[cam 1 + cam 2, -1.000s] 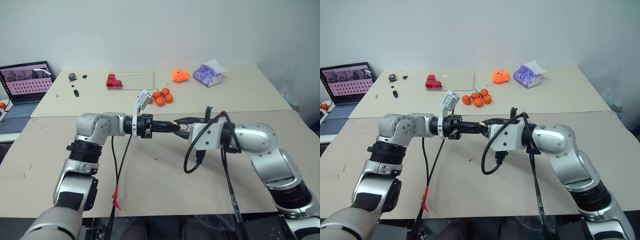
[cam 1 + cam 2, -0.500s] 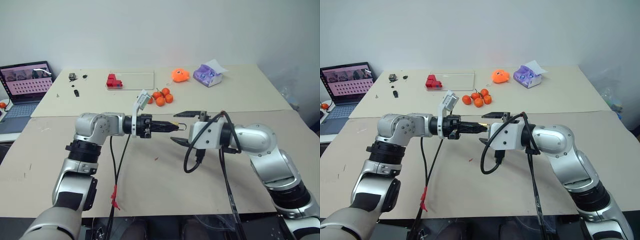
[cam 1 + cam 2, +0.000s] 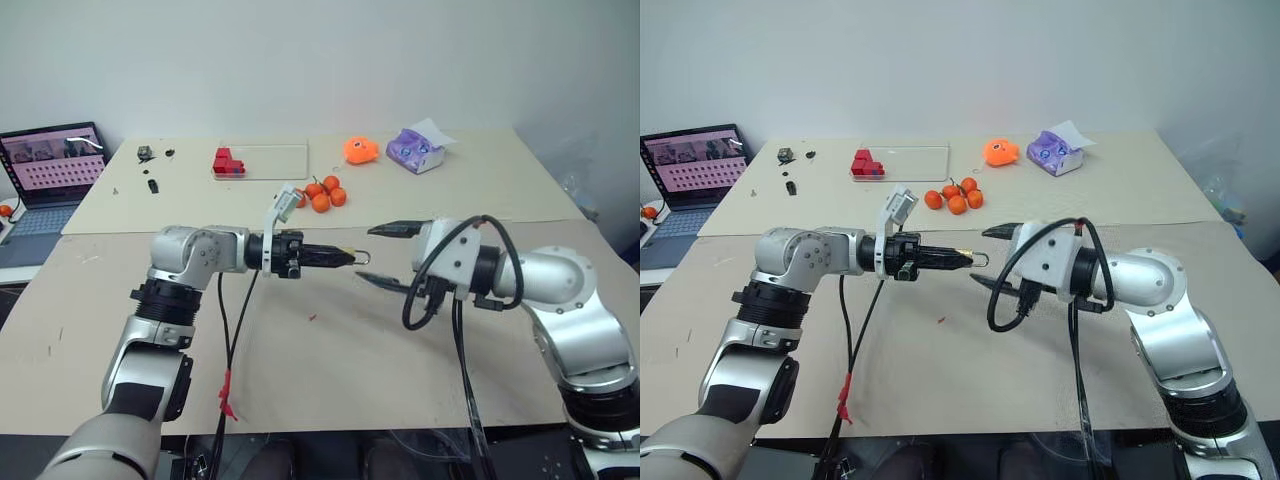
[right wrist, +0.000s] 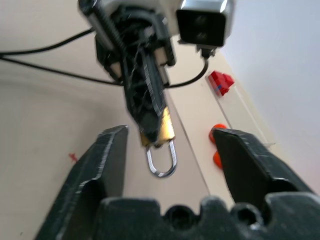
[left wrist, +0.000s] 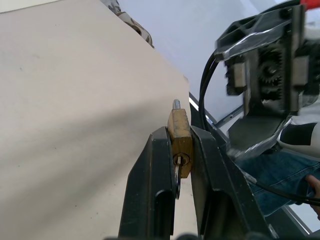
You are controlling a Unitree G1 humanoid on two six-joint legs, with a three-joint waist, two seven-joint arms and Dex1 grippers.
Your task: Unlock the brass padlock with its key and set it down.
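Observation:
My left gripper (image 3: pixel 338 257) reaches level to the right above the table and is shut on the brass padlock (image 5: pixel 179 135). The lock's thin silver shackle (image 4: pixel 161 161) pokes out past the fingertips. A thin dark sliver, which I take for the key (image 5: pixel 177 176), hangs from the keyhole on the lock's near end. My right gripper (image 3: pixel 368 255) faces it from the right and is open. One finger (image 3: pixel 398 229) stands above the shackle's end and the other below, touching nothing.
Several oranges (image 3: pixel 322 193) lie behind the grippers. Further back are red blocks (image 3: pixel 228 162) on a clear tray, an orange toy (image 3: pixel 361 150) and a tissue pack (image 3: pixel 416 150). A laptop (image 3: pixel 50 165) stands at far left. A red speck (image 3: pixel 312 318) marks the table.
The right gripper, closed in at the padlock a second ago, has opened, rolled and drawn back to the right. The left gripper with the padlock has stayed put.

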